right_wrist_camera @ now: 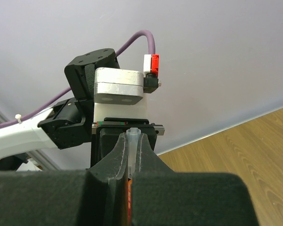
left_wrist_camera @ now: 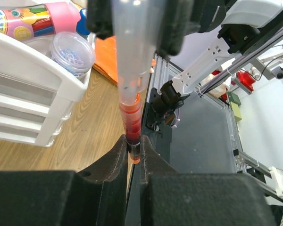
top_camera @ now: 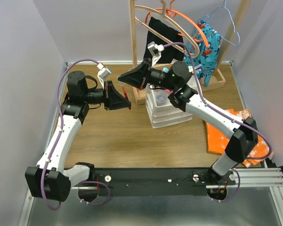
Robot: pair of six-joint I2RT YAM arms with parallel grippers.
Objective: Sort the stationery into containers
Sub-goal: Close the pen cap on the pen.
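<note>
The left arm [top_camera: 61, 136] and right arm [top_camera: 212, 113] have white shells between bulky black joint housings. A purple cable [right_wrist_camera: 150, 34] runs along each, ending in a white-and-red plug [right_wrist_camera: 151, 63]. The left hand [top_camera: 128, 101] and right hand [top_camera: 123, 83] are matte black wedges. Along the bottom of the top view, the black base rail [top_camera: 151, 181] carries silver screws.
</note>
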